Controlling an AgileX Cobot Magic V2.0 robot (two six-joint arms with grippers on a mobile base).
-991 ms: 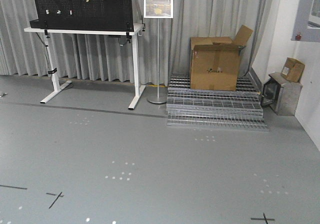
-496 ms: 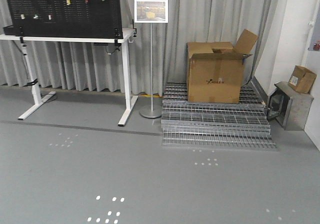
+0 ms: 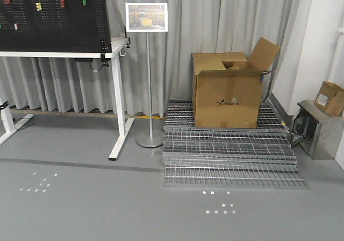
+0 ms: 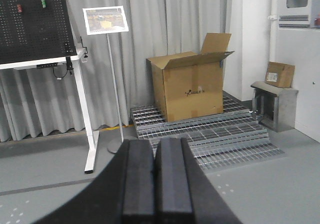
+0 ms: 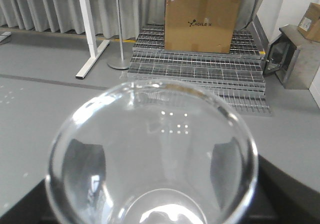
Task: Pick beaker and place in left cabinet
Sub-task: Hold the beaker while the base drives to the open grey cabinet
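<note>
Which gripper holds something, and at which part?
The right gripper holds the beaker by its sides, below the rim; the left gripper is shut, empty.

beaker (image 5: 151,151) base cut off below, pegboard (image 3: 51,15) cropped left, small box (image 3: 330,97) label unreadable

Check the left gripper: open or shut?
Shut: the left gripper fingers meet with no gap, holding nothing.

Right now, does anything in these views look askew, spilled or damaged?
Nothing spilled or broken. Two small oddities: the large cardboard box sits on the metal gratings with its flaps open and uneven, and a small box lies tilted on the grey metal cabinet at the right. The beaker looks intact.
</note>
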